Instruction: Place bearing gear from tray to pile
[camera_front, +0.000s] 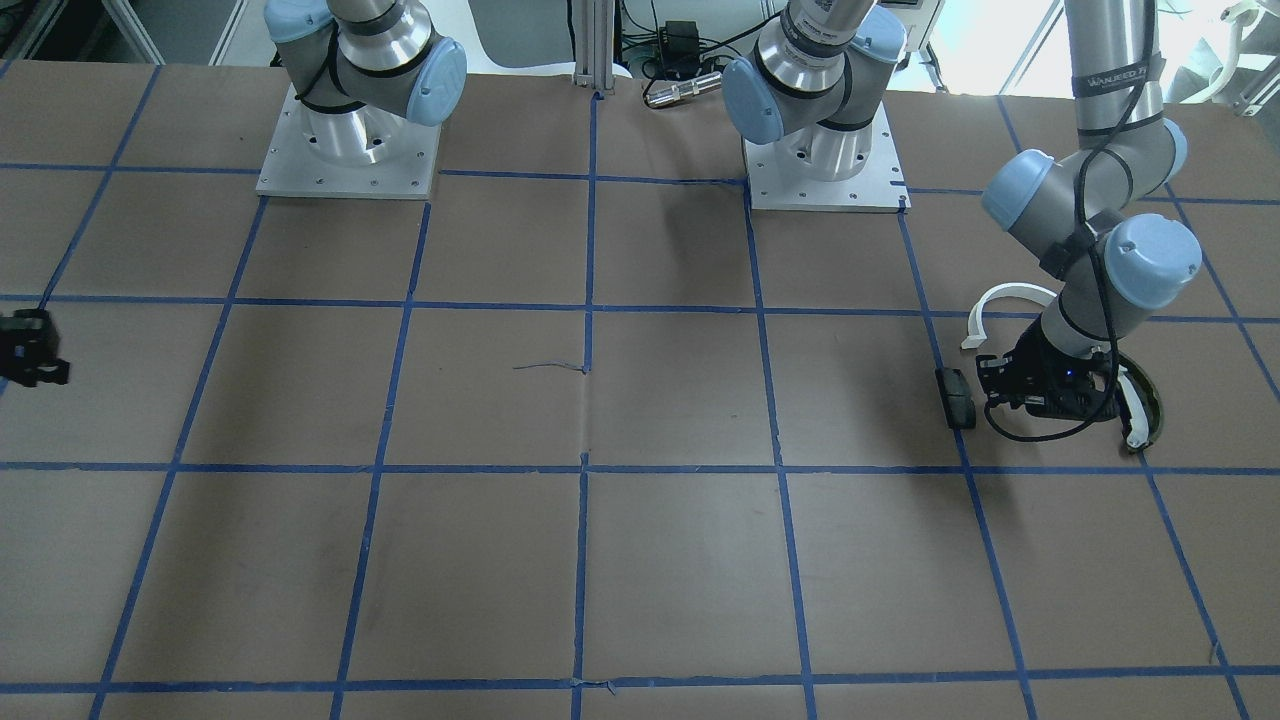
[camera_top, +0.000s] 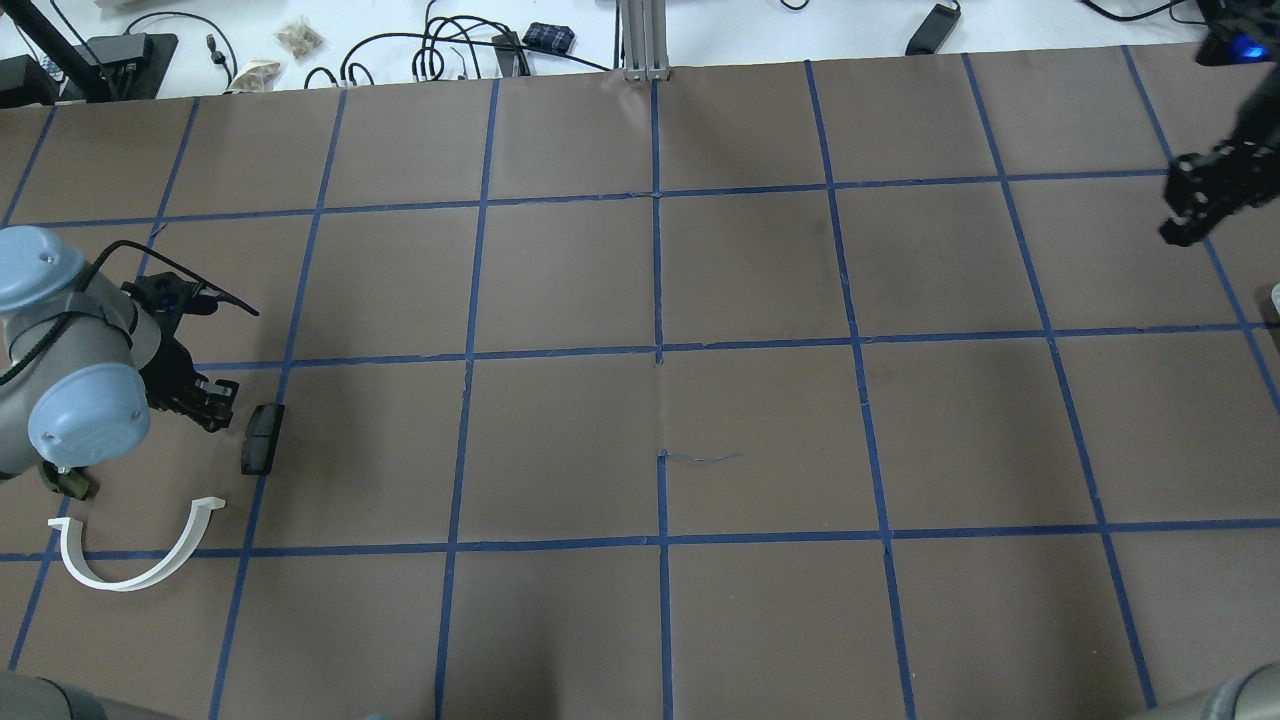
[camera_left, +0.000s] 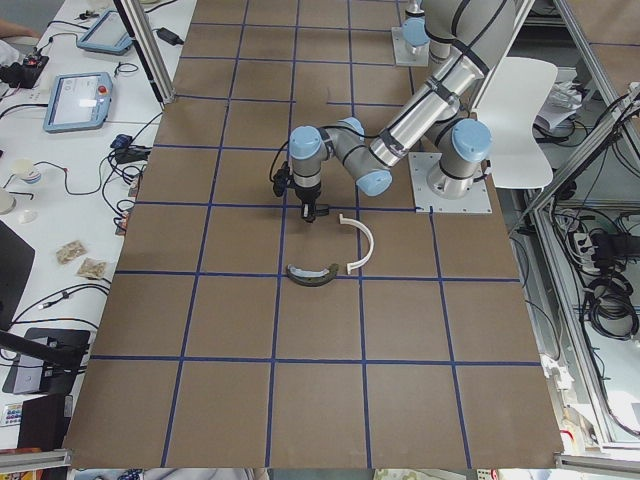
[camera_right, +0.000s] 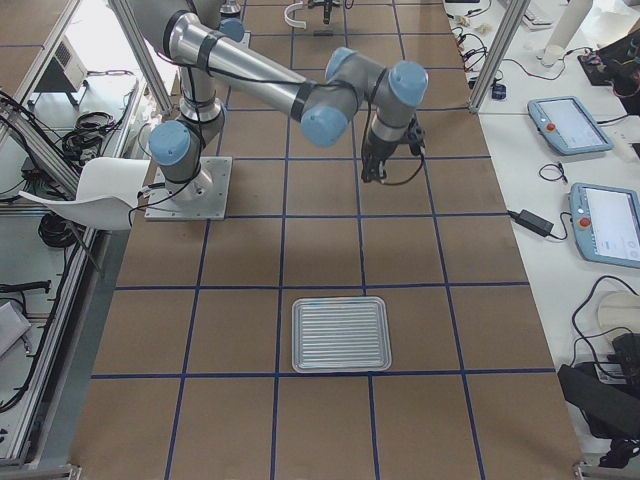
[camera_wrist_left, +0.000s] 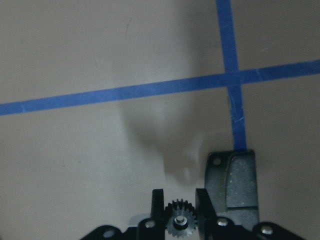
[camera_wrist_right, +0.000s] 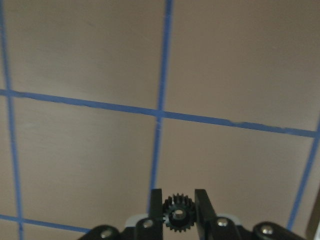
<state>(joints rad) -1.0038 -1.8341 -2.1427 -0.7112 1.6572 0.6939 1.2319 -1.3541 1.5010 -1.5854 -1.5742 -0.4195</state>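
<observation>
My left gripper (camera_wrist_left: 180, 195) is shut on a small black toothed bearing gear (camera_wrist_left: 180, 223) and hangs low over the pile at the table's left end (camera_top: 205, 400). The pile holds a black rectangular block (camera_top: 261, 438), which lies right beside the fingers (camera_wrist_left: 235, 180), a white half-ring arc (camera_top: 130, 575) and a dark olive curved piece with a white strip (camera_front: 1145, 400). My right gripper (camera_wrist_right: 177, 195) is raised above the table's right side (camera_top: 1195, 200), with a similar black gear (camera_wrist_right: 178, 215) between its fingers. The silver tray (camera_right: 340, 333) holds nothing visible.
Brown table cover with a blue tape grid (camera_top: 660, 350). The two arm bases (camera_front: 825, 150) stand at the robot's edge. Cables and small items (camera_top: 450, 50) lie beyond the far edge.
</observation>
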